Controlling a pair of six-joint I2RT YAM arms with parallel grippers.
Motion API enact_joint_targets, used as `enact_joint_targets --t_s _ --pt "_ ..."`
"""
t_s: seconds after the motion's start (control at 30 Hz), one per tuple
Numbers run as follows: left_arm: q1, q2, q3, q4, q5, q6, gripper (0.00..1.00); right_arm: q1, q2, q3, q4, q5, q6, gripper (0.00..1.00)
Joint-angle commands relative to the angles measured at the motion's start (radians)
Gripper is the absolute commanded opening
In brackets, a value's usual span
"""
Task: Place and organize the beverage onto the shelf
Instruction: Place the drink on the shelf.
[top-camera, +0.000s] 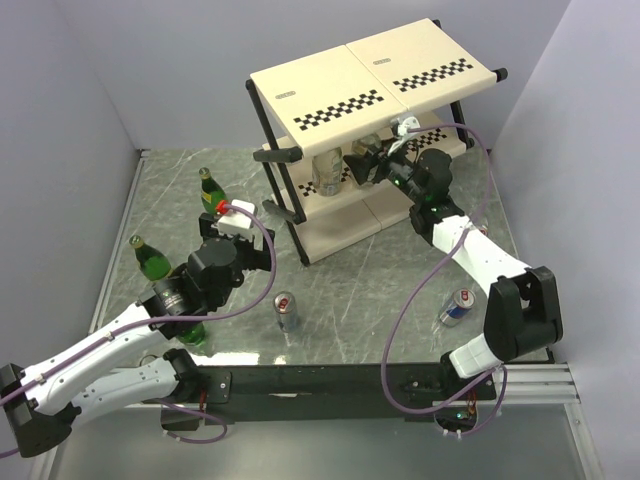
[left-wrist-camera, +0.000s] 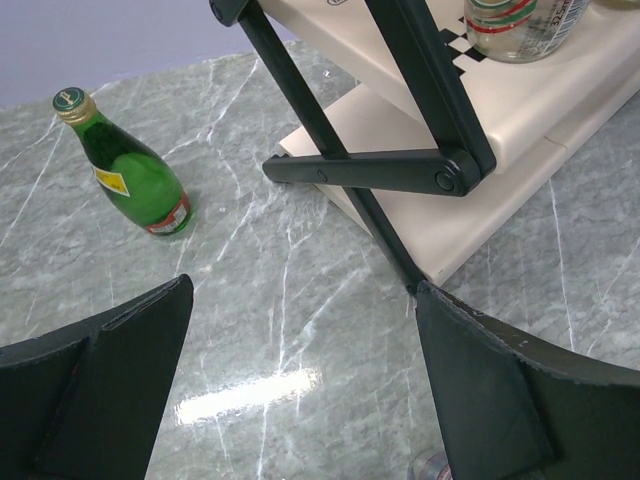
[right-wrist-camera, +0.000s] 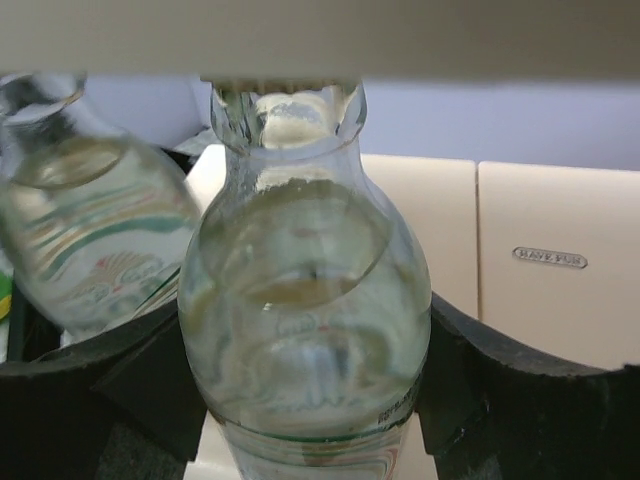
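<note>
A clear bottle (right-wrist-camera: 305, 300) is sitting between the jaws of the right arm (top-camera: 470, 250), which are pressing on its wide body from both sides at a middling spread. It is at the middle tier of the shelf (top-camera: 370, 75), in the upper right of the overhead view. Gripping the body rather than the neck is probably letting the mouth slip under the top panel. Whether the base is resting on the tier cannot be told.

A second clear bottle (right-wrist-camera: 90, 230) is standing just to its left on the same tier, which suggests like drinks are being lined up together.

The left arm (top-camera: 110, 345) is hovering over the bench (top-camera: 380, 290) near the shelf's foot. Its jaws are spread wide and holding nothing, seemingly ready for a pick.

Waiting on the bench are three green bottles: one at upper left (top-camera: 210, 188), one at left (top-camera: 150, 258) and one partly hidden under the left arm (top-camera: 192, 333). Two cans are showing, one at centre (top-camera: 287, 312) and one at right (top-camera: 457, 308).
</note>
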Motion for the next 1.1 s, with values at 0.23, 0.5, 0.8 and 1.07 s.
enact_joint_targets --t_s 0.23,0.5,0.8,1.07 --pt "0.003 0.002 -0.004 0.032 -0.022 0.014 0.99 -0.004 0.035 0.111 0.248 0.066 -0.02 0.0" --pt "0.005 0.002 -0.007 0.03 -0.026 0.015 0.99 0.003 0.057 0.097 0.262 0.072 -0.026 0.0" --pt "0.005 0.0 -0.006 0.029 -0.024 0.015 0.99 0.008 0.071 0.074 0.273 0.069 -0.028 0.0" --pt "0.005 0.002 -0.007 0.03 -0.024 0.018 1.0 0.008 0.081 0.063 0.271 0.069 -0.026 0.03"
